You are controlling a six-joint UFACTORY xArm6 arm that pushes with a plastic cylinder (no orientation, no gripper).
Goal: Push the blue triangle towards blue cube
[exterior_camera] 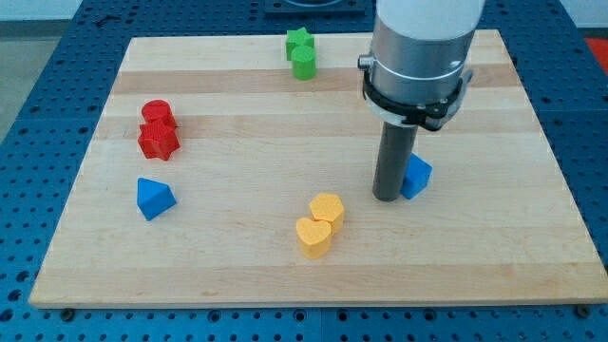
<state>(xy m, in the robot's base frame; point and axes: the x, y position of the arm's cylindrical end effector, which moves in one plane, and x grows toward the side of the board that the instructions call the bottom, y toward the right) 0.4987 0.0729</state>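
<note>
The blue triangle [155,199] lies at the view's left, below the red blocks. The blue cube [416,176] sits right of centre, partly hidden behind the rod. My tip [387,198] rests on the board touching or nearly touching the cube's left side. The tip is far to the right of the blue triangle, with the yellow blocks roughly between them.
A red cylinder [156,113] and red star [158,141] sit at the left. A green star [299,42] and green cylinder [303,64] sit at the top. A yellow hexagon [327,208] and yellow heart [313,237] lie at bottom centre. The wooden board [285,275] has edges all round.
</note>
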